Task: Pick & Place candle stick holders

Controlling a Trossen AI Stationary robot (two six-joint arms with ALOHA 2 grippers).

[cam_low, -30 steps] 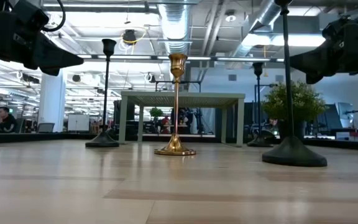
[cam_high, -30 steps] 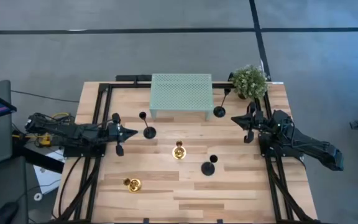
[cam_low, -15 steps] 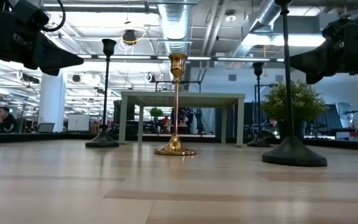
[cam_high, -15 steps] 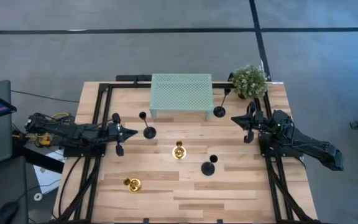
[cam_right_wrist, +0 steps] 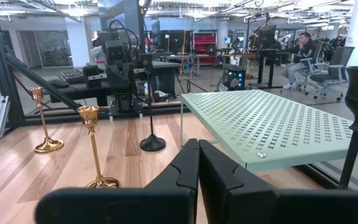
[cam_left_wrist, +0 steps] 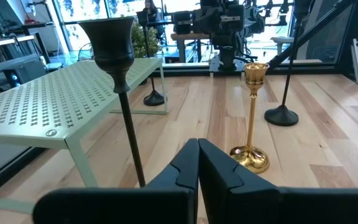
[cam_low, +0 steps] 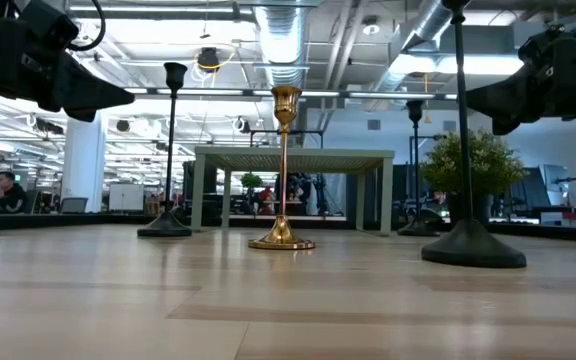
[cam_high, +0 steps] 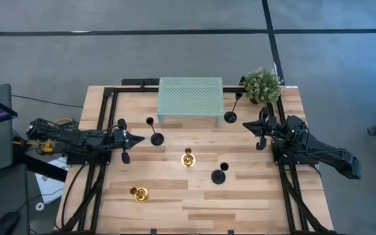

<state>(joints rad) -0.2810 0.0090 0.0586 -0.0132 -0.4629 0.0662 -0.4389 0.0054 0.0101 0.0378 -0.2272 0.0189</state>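
Black holder just beside closed left jaws.

Low view: top of the near black holder is cut off by the upper edge. Another black holder stands beside the plant. Right wrist view: black holder base visible left of the green stand.

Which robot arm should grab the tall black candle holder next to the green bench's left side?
Probably the left. The left gripper, shut, sits just beside that black candle holder. The right gripper waits across the table, nearer another black one.
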